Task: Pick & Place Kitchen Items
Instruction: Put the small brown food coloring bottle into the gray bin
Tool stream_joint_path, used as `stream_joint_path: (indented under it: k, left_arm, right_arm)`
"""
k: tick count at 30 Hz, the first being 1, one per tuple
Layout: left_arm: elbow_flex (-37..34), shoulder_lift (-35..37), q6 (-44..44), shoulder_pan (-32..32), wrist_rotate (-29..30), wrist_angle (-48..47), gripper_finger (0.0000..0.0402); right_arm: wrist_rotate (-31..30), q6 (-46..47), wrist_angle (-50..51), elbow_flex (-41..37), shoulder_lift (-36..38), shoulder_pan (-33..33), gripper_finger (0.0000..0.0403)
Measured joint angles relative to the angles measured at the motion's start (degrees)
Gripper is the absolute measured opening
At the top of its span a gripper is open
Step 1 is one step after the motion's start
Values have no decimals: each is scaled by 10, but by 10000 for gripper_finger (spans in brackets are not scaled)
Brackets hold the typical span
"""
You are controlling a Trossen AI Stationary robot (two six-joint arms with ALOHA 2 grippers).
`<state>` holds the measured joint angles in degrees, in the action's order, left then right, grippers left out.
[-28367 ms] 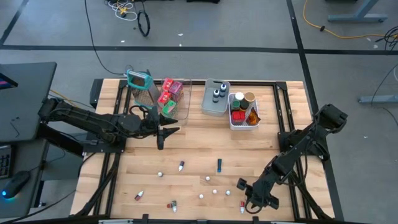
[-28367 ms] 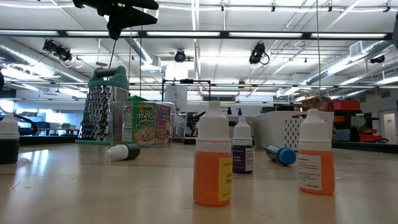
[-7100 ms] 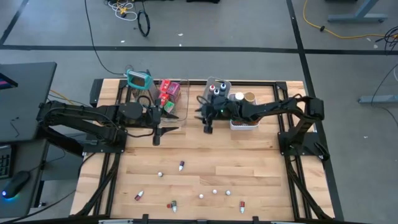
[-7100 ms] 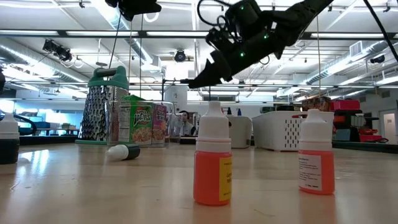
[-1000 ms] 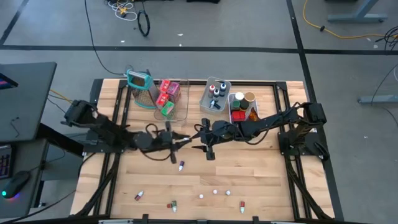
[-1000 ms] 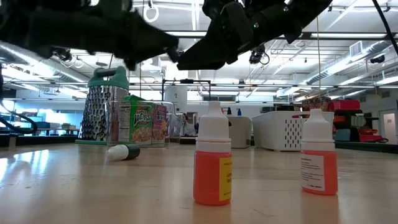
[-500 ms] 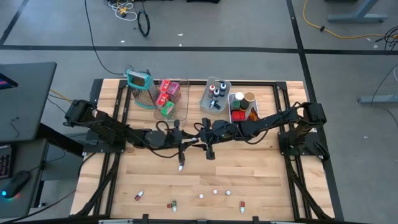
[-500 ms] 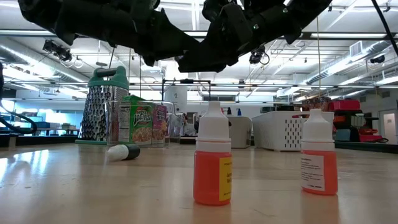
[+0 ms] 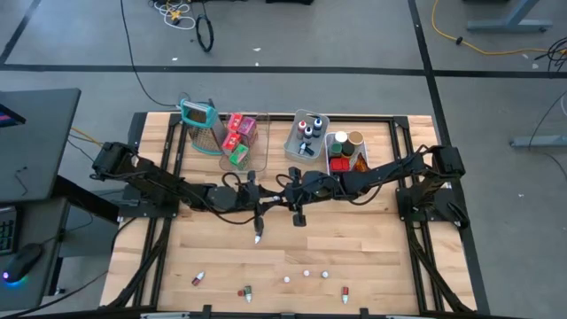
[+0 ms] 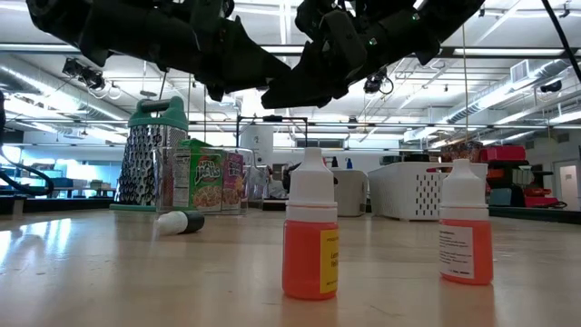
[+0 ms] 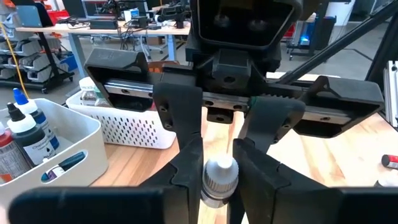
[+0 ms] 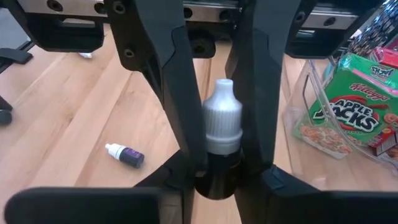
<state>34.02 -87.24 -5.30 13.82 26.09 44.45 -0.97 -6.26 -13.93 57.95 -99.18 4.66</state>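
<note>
Meeting over the desk [image 9: 372,257] at the middle of the high frame, the left hand [image 9: 268,204] and right hand [image 9: 285,200] each stood narrowed onto one white-capped bottle [image 12: 222,134], held in the air between them. I judged it a handover: next, one hand must release while the other carried it toward the grey bin [image 9: 306,140] at upper middle. Only the wrist views showed the bottle clearly; from above the hands hid most of it.

A: What hides the small dark bottle with the pale grey cap [image 12: 221,134]?

B: Dark fingers [image 12: 163,74] cover both its sides. From above, the tiny dropper bottles [image 9: 306,274] near the worktop's [image 9: 372,239] front edge are too small to read.
</note>
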Motion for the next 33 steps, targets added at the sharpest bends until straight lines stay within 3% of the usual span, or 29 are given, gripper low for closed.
stream_joint_path:
  k: [8,14,22,29,33]
  left_arm:
    - [0,0,-1,0,-6,-3,100]
    - [0,0,-13,0,21,-5,107]
    - [0,0,-16,0,25,-5,146]
    - [0,0,-16,0,82,1,178]
    - [0,0,-17,0,83,0,183]
  right_arm:
    - [0,-2,7,0,0,-2,90]
    - [-4,-2,10,0,0,-3,83]
    - [-2,41,28,0,0,-11,86]
    - [-56,75,111,0,0,-44,86]
    - [-122,91,139,0,0,-68,86]
